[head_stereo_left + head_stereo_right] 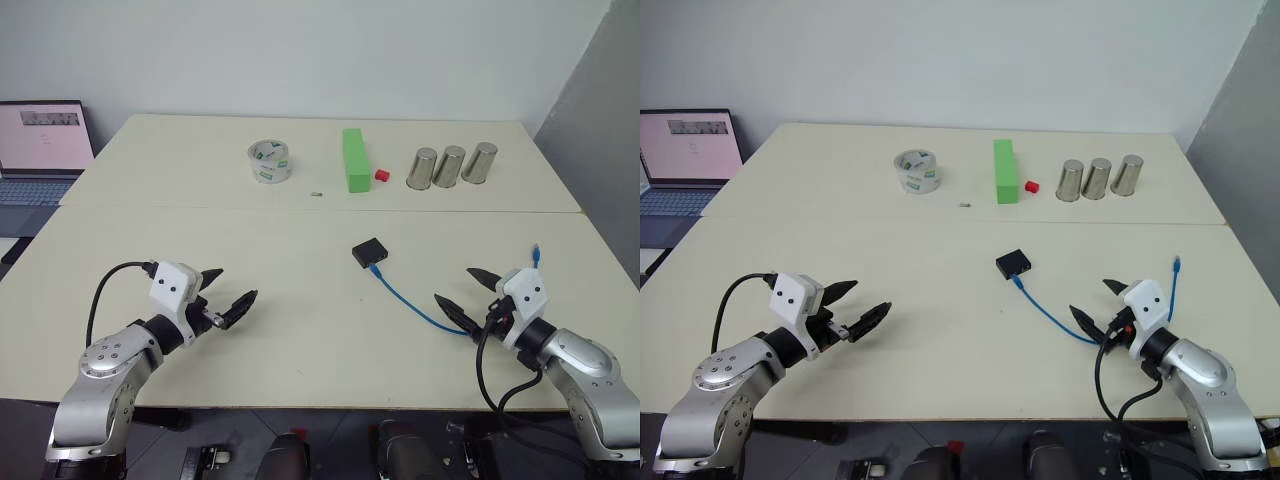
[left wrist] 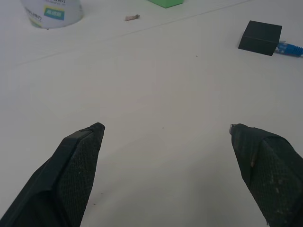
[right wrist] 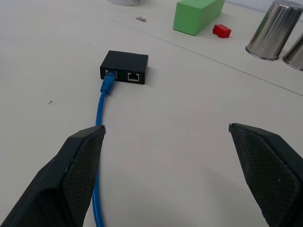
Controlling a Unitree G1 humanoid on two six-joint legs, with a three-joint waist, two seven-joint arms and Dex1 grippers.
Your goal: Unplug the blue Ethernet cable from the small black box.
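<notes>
1. The small black box (image 1: 369,252) lies flat on the pale surface (image 1: 300,330), near its middle; it serves here as the landmark for all other positions.
2. The blue Ethernet cable (image 1: 405,298) is plugged into one of two ports on the box's side facing the robot, the left one as seen in the right wrist view. From the box it runs toward the robot and to its right, passing under the right gripper; its free plug end (image 1: 537,252) lies well to the right of the box.
3. Right gripper (image 1: 468,294): to the right of the box and nearer the robot, above the surface, aimed back toward the box. Its two black fingers (image 3: 75,175) are spread wide and hold nothing; in the right wrist view the cable runs beside one finger.
4. Left gripper (image 1: 226,291): well to the left of the box and nearer the robot, fingers (image 2: 71,175) likewise spread wide and empty.
5. Beyond the box, on the far half of the surface: a green block (image 1: 354,158) directly behind it, a small red piece (image 1: 382,175) just beside the block, a tape roll (image 1: 269,161) to the left, and three metal cups (image 1: 451,166) to the right.
6. A laptop (image 1: 40,150) stands far left of the box, off the surface's edge.
</notes>
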